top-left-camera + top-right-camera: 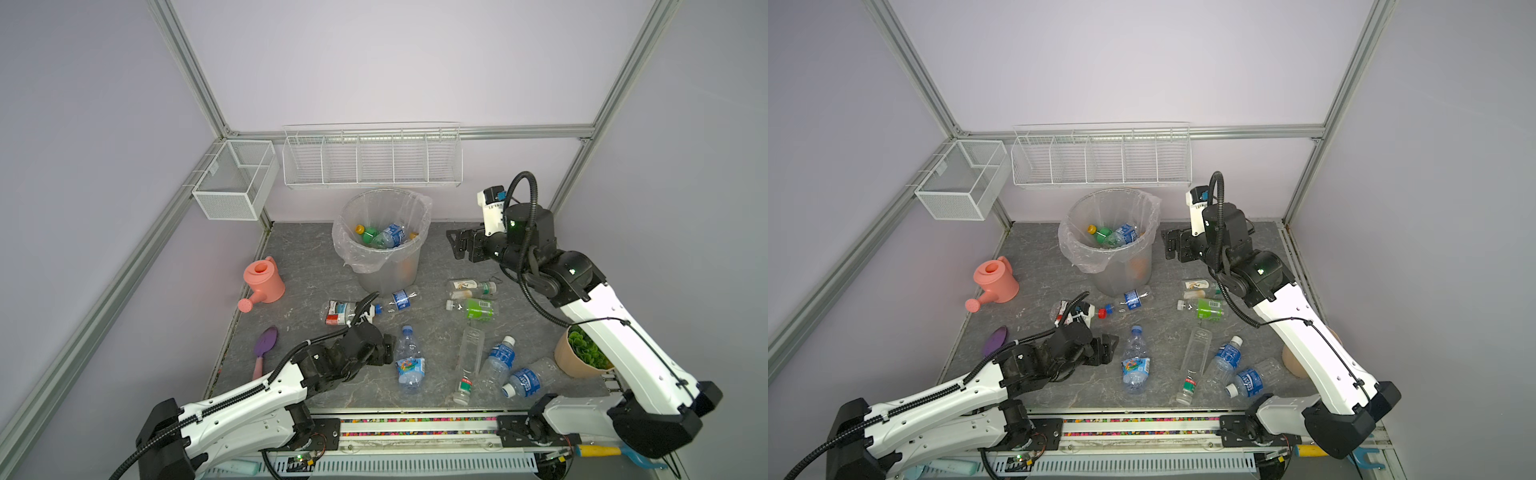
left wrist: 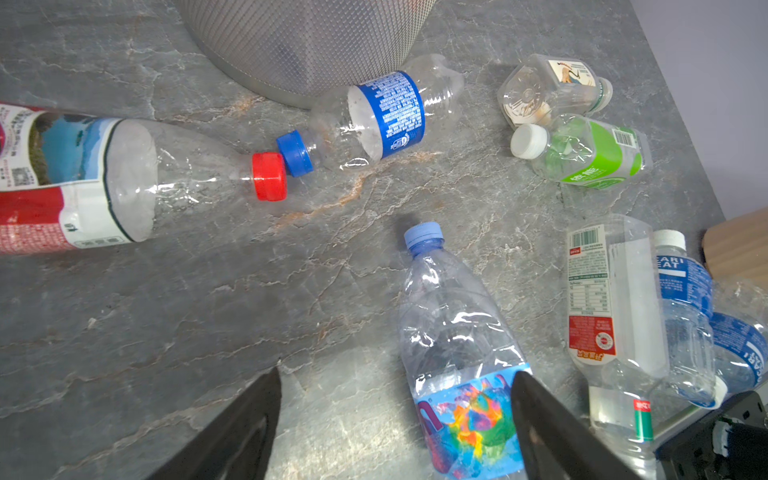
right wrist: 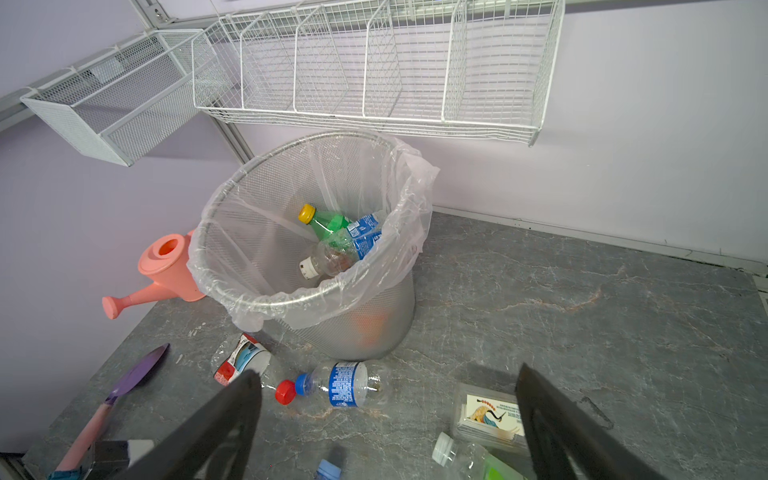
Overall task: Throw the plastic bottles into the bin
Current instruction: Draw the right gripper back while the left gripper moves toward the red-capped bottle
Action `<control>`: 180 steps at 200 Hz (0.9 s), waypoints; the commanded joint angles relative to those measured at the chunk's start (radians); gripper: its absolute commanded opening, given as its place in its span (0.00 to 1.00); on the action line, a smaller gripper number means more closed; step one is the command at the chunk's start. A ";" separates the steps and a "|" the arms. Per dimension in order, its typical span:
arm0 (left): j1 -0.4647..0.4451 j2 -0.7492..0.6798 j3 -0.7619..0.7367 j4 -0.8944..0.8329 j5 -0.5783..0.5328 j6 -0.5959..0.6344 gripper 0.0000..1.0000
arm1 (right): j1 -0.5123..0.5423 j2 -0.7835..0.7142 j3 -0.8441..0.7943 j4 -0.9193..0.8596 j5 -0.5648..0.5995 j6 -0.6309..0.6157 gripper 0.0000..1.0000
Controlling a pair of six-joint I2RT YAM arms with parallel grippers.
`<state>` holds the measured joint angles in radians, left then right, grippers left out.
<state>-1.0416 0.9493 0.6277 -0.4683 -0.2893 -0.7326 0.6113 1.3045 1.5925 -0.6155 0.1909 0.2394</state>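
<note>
Plastic bottles [image 1: 1136, 361]: eight lie loose on the grey table [image 1: 299, 257], and more are in the bin [image 1: 388, 280].

The bin stands at the back of the table under the long wire basket [image 1: 372, 160], with a clear bag folded over its rim. The right wrist view shows three bottles inside:
- a green bottle [image 3: 328, 224] with a yellow cap
- a blue-labelled bottle [image 3: 365, 237]
- a clear bottle [image 3: 328, 257] with a white cap

Something orange shows through the bin's wall lower down; I cannot tell what it is.

On the table, all lying flat:
- Just in front of the bin are the red-capped bottle [image 1: 337, 312] and the blue-capped bottle [image 1: 399, 300], their caps meeting.
- To their right is the square bottle [image 1: 469, 286] with a bird label, and the green-labelled bottle [image 1: 473, 308] lies just beside it.
- Middle front is the rainbow-label bottle [image 1: 409, 361], with a pale blue cap.
- Right front is the tall bottle [image 1: 469, 357], with a white-capped bottle [image 1: 498, 357] next to it. A second white-capped bottle [image 1: 525, 378] lies near the plant pot [image 1: 567, 355].

The left gripper [image 1: 389, 348] is low over the table, just left of the rainbow-label bottle. Its fingers are apart and it holds nothing. In the left wrist view one finger overlaps that bottle's label; I cannot tell whether they touch.

The right gripper [image 1: 454, 244] is raised just right of the bin, about level with the rim. Its fingers are spread wide and empty.

Also on the table are a pink watering can [image 1: 264, 280] left of the bin and a purple trowel [image 1: 264, 345] by the left edge.
</note>
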 commanded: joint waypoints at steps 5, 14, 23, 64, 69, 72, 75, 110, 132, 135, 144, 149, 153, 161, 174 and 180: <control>-0.006 0.018 0.052 0.008 -0.008 0.030 0.87 | -0.011 -0.030 -0.019 0.020 0.002 0.009 0.98; -0.006 0.021 0.060 0.004 -0.015 0.043 0.88 | -0.014 -0.034 -0.025 0.020 0.000 0.009 0.98; -0.006 0.025 0.070 -0.004 -0.018 0.067 0.88 | -0.018 -0.036 -0.031 0.021 0.001 0.009 0.98; 0.002 0.043 0.136 -0.128 -0.146 0.172 0.97 | -0.024 -0.049 -0.062 0.020 -0.005 0.018 0.98; 0.011 0.038 0.139 -0.136 -0.161 0.179 0.99 | -0.026 -0.053 -0.067 0.020 -0.004 0.018 0.98; 0.020 0.035 0.138 -0.141 -0.166 0.180 1.00 | -0.026 -0.054 -0.070 0.020 -0.005 0.019 0.98; 0.033 0.031 0.137 -0.145 -0.167 0.182 1.00 | -0.027 -0.055 -0.073 0.021 -0.004 0.020 0.98; 0.283 -0.041 0.110 -0.106 -0.027 0.205 0.99 | -0.035 -0.078 -0.111 0.026 -0.004 0.034 0.98; 0.448 -0.047 0.101 -0.079 0.055 0.231 0.99 | -0.038 -0.092 -0.129 0.022 -0.006 0.039 0.98; 0.471 -0.044 0.101 -0.076 0.071 0.233 0.99 | -0.038 -0.094 -0.133 0.022 -0.005 0.040 0.98; 0.545 -0.027 0.098 -0.062 0.127 0.237 0.99 | -0.042 -0.100 -0.139 0.020 -0.005 0.041 0.98; 0.586 -0.016 0.100 -0.055 0.162 0.235 0.99 | -0.041 -0.102 -0.141 0.018 -0.005 0.043 0.98; 0.613 -0.005 0.101 -0.049 0.185 0.236 0.99 | -0.043 -0.105 -0.144 0.017 -0.005 0.044 0.98; 0.661 0.018 0.102 -0.034 0.228 0.234 0.99 | -0.044 -0.109 -0.150 0.016 -0.006 0.046 0.98; 0.712 0.071 0.116 -0.016 0.270 0.236 0.99 | -0.046 -0.117 -0.161 0.017 -0.007 0.049 0.98; 0.724 0.097 0.126 -0.009 0.275 0.242 0.99 | -0.045 -0.120 -0.165 0.017 -0.006 0.051 0.98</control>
<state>-0.3836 0.9737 0.7414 -0.5148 -0.1455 -0.5179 0.5728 1.2106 1.4532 -0.6113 0.1867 0.2768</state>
